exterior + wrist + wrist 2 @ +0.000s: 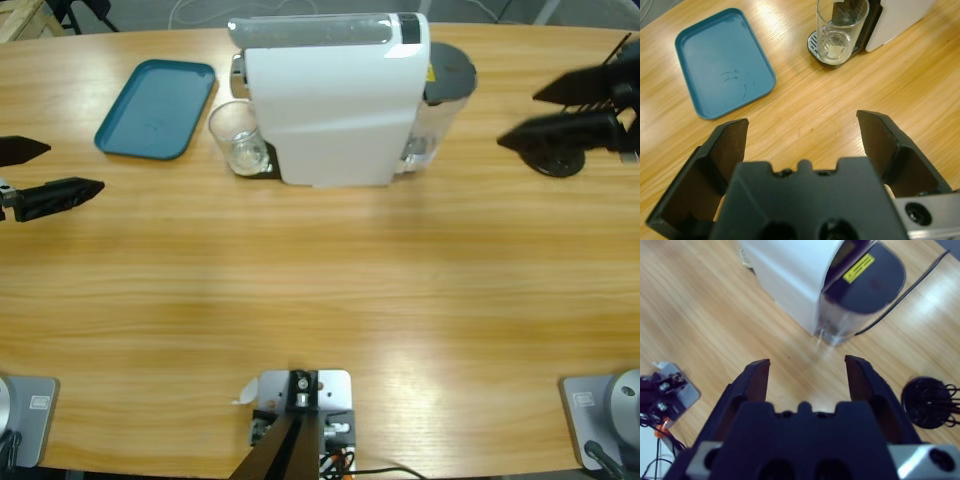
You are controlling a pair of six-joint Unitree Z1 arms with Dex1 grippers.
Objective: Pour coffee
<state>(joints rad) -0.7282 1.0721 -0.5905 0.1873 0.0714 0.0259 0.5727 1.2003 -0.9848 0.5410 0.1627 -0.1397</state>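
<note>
High view: glass point(238, 138) upright on the coffee machine point(330, 100) drip tray, beside a blue tray point(157, 108); left gripper point(45, 175) nearer, right gripper point(560, 110) by the machine's tank end.

Left wrist view: glass ahead, slightly right — jaws spread wide, holding nothing.

Right wrist view: facing the machine's rear — jaws released, empty above the bench point(700, 315).

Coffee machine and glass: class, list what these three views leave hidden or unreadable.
1. Coffee machine: its spout, high view; the white body covers it.
2. Yellow label on the water tank: its text, right wrist view; too small.
3. Glass: its rim, left wrist view; cut off by the top edge.
4. Both arms, high view: cut off by the side edges.
</note>
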